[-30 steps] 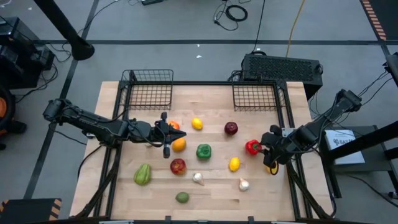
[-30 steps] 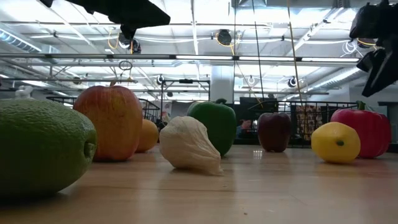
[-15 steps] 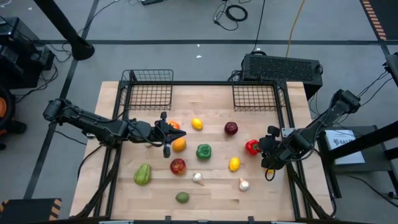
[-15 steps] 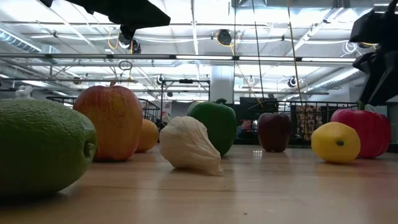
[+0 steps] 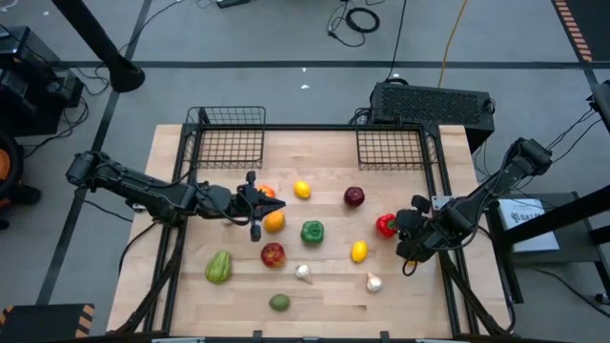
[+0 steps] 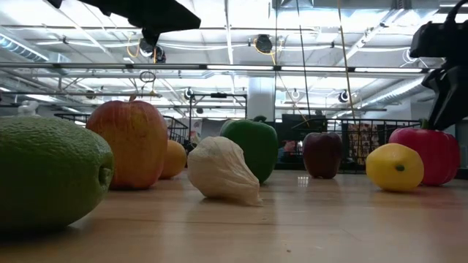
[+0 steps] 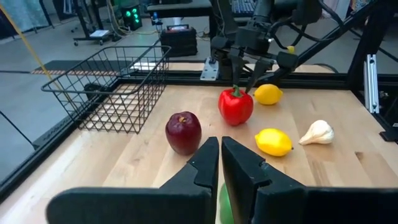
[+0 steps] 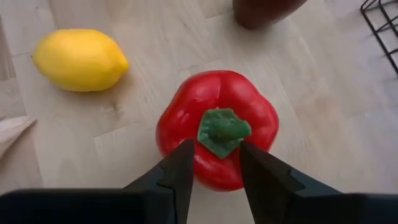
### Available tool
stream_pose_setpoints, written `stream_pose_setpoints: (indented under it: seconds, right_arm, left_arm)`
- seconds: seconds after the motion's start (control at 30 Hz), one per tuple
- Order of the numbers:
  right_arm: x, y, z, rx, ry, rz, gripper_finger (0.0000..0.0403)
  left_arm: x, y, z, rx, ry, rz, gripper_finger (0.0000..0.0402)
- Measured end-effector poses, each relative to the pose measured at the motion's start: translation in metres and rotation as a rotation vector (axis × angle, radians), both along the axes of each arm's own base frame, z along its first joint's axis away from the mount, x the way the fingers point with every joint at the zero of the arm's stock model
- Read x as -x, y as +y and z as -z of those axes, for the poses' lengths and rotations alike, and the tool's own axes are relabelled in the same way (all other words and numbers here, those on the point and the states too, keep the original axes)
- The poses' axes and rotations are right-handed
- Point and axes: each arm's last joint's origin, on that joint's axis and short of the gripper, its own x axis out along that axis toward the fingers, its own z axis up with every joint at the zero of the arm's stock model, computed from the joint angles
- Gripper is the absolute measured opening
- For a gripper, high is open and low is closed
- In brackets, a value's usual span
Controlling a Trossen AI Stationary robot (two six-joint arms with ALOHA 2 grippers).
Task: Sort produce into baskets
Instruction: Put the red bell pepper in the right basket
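A red pepper (image 5: 385, 225) stands on the table at the right, its green stem up. My right gripper (image 5: 396, 230) is over it, open, its fingers pointing down on either side of the stem (image 8: 222, 129). My left gripper (image 5: 254, 206) is shut and hovers left of centre, above an orange (image 5: 274, 222) and a tomato (image 5: 267, 191). Two wire baskets (image 5: 229, 139) (image 5: 391, 149) stand at the far edge; no produce shows in either. My right gripper comes at the red pepper from above, with its open fingers (image 8: 179, 171) on either side of the green stem (image 8: 222, 129). I cannot tell whether they touch the pepper. The pepper stands upright on the table.
Loose on the table: three lemons (image 5: 301, 190) (image 5: 359, 251), a dark apple (image 5: 354, 197), a green pepper (image 5: 312, 232), a red apple (image 5: 273, 254), two garlic bulbs (image 5: 303, 273) (image 5: 374, 282), a lime (image 5: 278, 302), a green piece (image 5: 218, 267). A black vented box (image 5: 434, 103) is behind the right basket.
My right gripper has moved a little down, closing in over the red pepper. The pepper and the other produce have stayed where they were.
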Motion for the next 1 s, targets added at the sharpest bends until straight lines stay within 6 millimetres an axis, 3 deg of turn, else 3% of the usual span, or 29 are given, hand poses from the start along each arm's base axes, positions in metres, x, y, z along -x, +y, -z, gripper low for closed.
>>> stream_pose_setpoints:
  seconds: [0.67, 1.0]
  right_arm:
    - [-0.0024, -0.0018, -0.0011, 0.023, -0.052, 0.047, 0.0129]
    - [-0.0053, -0.0065, -0.0015, 0.054, -0.062, 0.069, 0.0077]
  left_arm:
    - [-0.0009, 0.005, -0.0002, 0.0, -0.001, -0.021, 0.0029]
    - [-0.0009, 0.005, -0.0002, 0.003, -0.002, -0.021, 0.0029]
